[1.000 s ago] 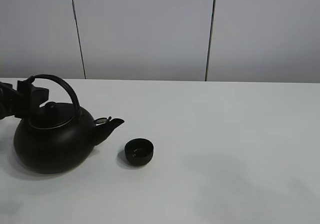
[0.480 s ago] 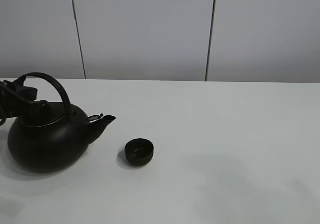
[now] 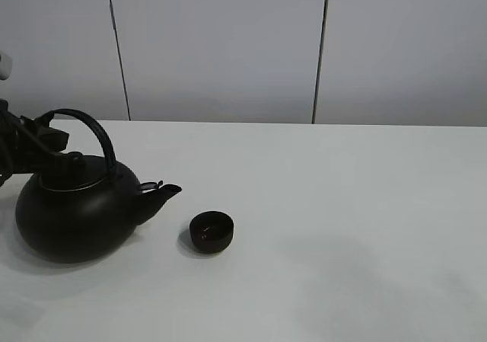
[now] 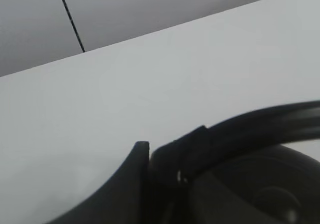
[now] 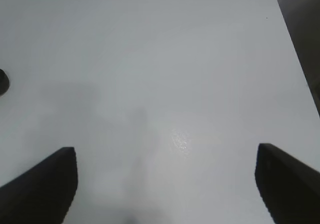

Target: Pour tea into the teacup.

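Observation:
The big black kettle [image 3: 76,218] stands on the white table [image 3: 342,205] at the left, with its spout [image 3: 169,193] pointing right toward the teacup. The small, low black teacup [image 3: 211,231] sits a short way right of the spout, apart from it. My left gripper [image 3: 46,139] is shut on the kettle's arched handle [image 3: 91,126] at its left end. The left wrist view shows a finger [image 4: 134,170] against the handle [image 4: 250,129], above the lid [image 4: 270,196]. My right gripper [image 5: 166,154] is open and empty over bare table. It is out of the exterior high view. The teacup's edge [image 5: 2,82] just shows in the right wrist view.
Grey wall panels [image 3: 221,45] stand behind the table's far edge. In the right wrist view the table's corner and edge [image 5: 287,39] show.
The kettle shifted left and tipped back, then came a little to the right and sits level again. The teacup has not moved.

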